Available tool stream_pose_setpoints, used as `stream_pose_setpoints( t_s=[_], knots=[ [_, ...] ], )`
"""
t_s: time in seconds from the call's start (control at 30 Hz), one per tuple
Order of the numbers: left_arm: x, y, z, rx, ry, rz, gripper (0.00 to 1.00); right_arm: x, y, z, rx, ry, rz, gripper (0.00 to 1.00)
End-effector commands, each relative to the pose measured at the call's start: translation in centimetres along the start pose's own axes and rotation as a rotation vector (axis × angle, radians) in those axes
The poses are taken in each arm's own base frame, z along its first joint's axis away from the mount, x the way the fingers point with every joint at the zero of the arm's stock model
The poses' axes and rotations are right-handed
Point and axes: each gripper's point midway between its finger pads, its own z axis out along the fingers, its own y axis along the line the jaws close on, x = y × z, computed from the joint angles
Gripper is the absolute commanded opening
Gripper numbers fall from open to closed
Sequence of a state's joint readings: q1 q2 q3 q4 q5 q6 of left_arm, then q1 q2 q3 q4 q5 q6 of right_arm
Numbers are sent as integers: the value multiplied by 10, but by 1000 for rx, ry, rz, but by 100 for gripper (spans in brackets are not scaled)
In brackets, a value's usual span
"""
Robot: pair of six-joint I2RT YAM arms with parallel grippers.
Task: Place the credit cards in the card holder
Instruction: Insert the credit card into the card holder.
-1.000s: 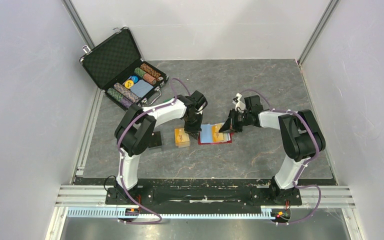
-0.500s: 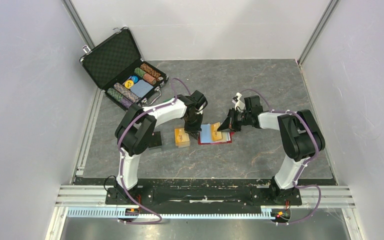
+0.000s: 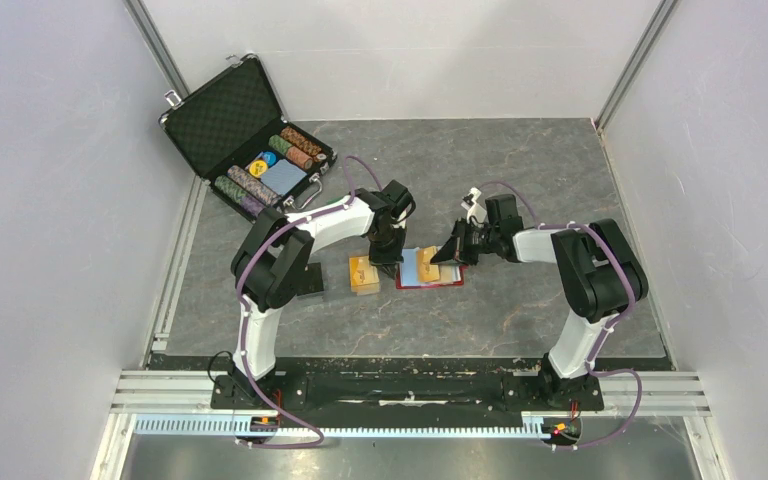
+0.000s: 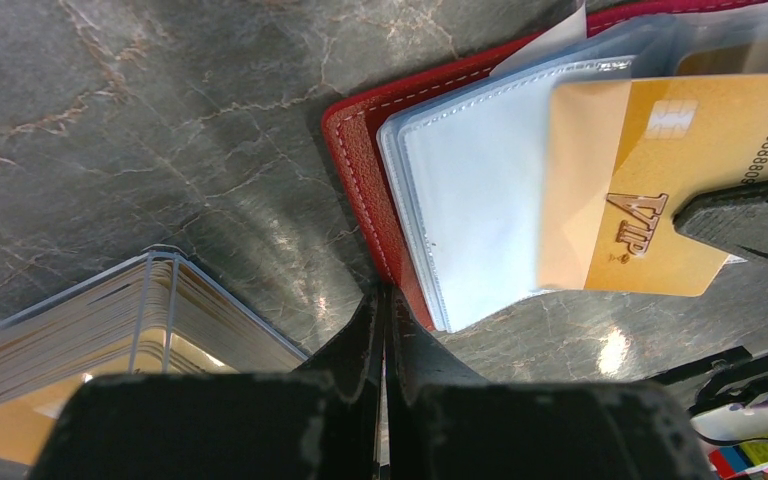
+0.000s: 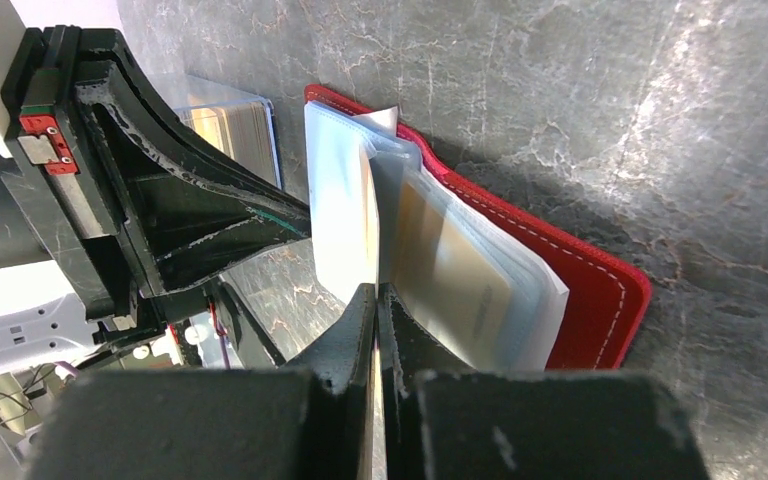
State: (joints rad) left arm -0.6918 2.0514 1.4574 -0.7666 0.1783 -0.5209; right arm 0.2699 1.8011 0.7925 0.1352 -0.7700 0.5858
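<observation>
The card holder [image 4: 358,160] lies open and flat on the table [image 3: 550,170], approx. in the middle btw. the two arms. Its red cover is down and its clear sleeves [image 4: 480,200] face up.

The left gripper [image 4: 382,300] has its jaws pressed together, w/ nothing visible btw. them. The tips stand right at the red rim of the card holder, on its left side. We cannot tell if they press on the rim or only touch it.

The right gripper [image 5: 376,295] comes from the other side, and its jaws pinch one gold card [image 4: 660,150] at its edge. In the right wrist view we see this card edge-on, as a thin line going from btw. the fingers forward into the sleeves. In the left wrist view the gold card lies over the sleeves w/ the chip and the letters "VIP" facing up. The end far from the right gripper looks paler, as if it is under clear plastic, so this part seems to be inside a sleeve. The rest sticks out toward the right gripper.

A stack of cards [image 4: 90,330] sits in a clear box near the card holder on its left, not touching it. The left gripper is above the gap btw. them. The chip case [image 3: 225,115] stands open at the far left corner, well apart.
</observation>
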Motion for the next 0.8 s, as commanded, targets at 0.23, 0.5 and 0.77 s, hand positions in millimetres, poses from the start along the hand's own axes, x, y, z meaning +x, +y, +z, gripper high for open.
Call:
stream_pose_setpoints(
  t_s=[0.23,0.5,0.77],
  knots=[
    [8,-4,20,14,38,52,2,16,5,15,-31,38,-11,0],
    [9,-4,21,15,44,51,2,22,10,20,-41,52,-34,8],
    [10,-3,23,14,49,54,2,23,-3,10,103,101,-132,26]
  ],
)
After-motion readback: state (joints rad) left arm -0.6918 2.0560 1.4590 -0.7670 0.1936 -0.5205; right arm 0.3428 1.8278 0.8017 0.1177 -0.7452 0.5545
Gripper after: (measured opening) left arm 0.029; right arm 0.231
